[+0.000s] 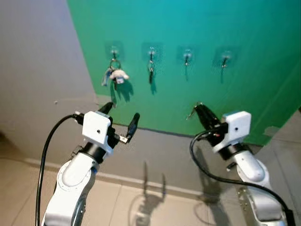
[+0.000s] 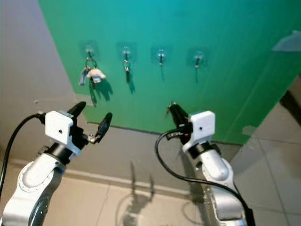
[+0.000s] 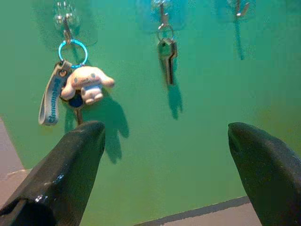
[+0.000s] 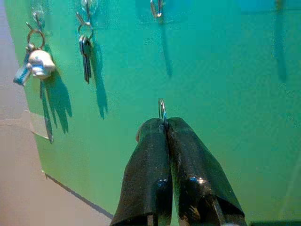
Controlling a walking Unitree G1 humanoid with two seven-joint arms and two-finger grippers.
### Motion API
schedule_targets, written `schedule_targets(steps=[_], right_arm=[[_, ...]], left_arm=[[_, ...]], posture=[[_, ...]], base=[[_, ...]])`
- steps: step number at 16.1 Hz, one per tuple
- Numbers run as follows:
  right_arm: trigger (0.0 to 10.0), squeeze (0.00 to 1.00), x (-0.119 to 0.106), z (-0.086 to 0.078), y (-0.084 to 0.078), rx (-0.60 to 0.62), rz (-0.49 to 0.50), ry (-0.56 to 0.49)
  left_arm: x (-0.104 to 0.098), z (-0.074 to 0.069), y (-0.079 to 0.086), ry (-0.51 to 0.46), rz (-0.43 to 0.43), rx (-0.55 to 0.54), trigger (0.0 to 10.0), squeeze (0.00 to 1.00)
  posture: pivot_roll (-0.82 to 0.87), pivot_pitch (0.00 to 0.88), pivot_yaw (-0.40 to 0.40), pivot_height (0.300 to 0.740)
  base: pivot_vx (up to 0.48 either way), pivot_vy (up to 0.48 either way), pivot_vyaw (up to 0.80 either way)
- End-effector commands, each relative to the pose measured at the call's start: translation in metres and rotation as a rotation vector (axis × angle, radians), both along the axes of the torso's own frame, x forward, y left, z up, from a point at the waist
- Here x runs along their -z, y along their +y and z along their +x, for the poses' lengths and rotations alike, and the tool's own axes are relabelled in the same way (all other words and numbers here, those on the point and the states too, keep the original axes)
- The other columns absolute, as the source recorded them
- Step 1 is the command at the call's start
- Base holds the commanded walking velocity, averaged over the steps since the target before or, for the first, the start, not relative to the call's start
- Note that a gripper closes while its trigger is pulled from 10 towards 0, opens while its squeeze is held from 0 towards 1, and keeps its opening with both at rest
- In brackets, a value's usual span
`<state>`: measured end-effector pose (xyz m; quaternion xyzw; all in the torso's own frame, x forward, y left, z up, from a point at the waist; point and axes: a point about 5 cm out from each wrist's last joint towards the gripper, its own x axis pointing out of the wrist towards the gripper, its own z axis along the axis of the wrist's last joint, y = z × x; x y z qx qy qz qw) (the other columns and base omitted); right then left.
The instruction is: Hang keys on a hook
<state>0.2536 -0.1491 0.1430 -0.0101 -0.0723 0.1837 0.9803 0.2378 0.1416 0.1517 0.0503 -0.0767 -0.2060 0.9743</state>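
Four small hooks sit in a row on a green wall panel. The leftmost hook carries a key bunch with a white plush charm and a blue strap. Two keys hang from the second hook. The third hook and fourth hook are bare. My right gripper is shut on a thin metal key ring, held up in front of the panel below the third hook. My left gripper stands open below the plush bunch, with nothing between its fingers.
The panel's lower edge meets a grey wall that runs to the left. A pale tiled floor lies below, marked by the arms' shadows. A black cable loops off the left arm.
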Motion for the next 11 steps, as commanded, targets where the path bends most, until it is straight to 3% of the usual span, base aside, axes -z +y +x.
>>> schedule_targets(steps=[1, 5, 11], right_arm=[[10.0, 0.00, -0.010, 0.002, -0.001, -0.016, 0.022, -0.028], [10.0, 0.00, -0.022, 0.005, -0.002, -0.085, 0.050, -0.050], [10.0, 0.00, -0.041, 0.012, 0.012, -0.211, 0.103, -0.081]], left_arm=[[-0.001, 0.000, 0.000, 0.005, 0.003, 0.016, 10.0, 0.00], [-0.002, -0.001, -0.001, 0.004, 0.004, 0.042, 10.0, 0.00], [-0.004, -0.002, -0.002, 0.003, 0.002, 0.077, 10.0, 0.00]], posture=[[0.00, 0.000, 0.032, 0.740], [0.00, 0.000, 0.032, 0.740], [0.01, 0.000, 0.030, 0.740]], base=[[0.000, 0.000, 0.00], [0.000, 0.000, 0.00], [0.000, 0.000, 0.00]])
